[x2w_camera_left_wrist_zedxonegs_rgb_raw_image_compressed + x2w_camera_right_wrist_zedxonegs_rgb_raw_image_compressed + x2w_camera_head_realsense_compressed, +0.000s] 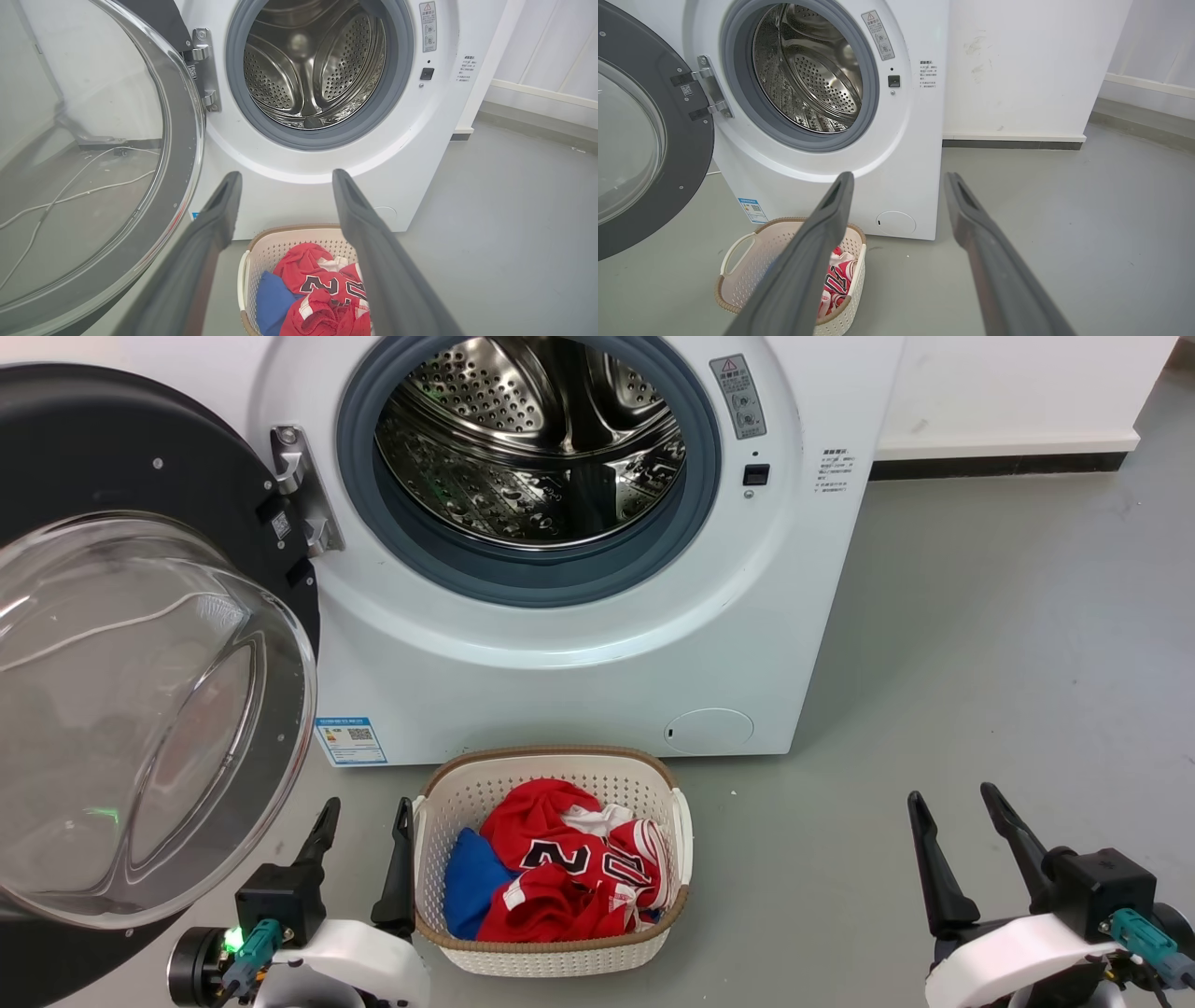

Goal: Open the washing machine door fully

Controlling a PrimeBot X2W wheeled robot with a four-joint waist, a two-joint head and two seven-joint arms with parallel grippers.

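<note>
Clearly washing machine door [140, 700] open: black rim, bulging clear glass; left claw [368, 805], right claw [951, 793] spread, empty.

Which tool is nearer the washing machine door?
Left. The left tool sits close beside the washing machine door; the right tool is far off, beyond the laundry basket.

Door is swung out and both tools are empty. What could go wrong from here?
1. The washing machine door already stands wide open, so pushing it further may strain the hinge.
2. The open left tool sits close to the door's lower rim, and a careless move could strike the door.
3. The laundry basket stands right beside that tool and could get knocked.
</note>
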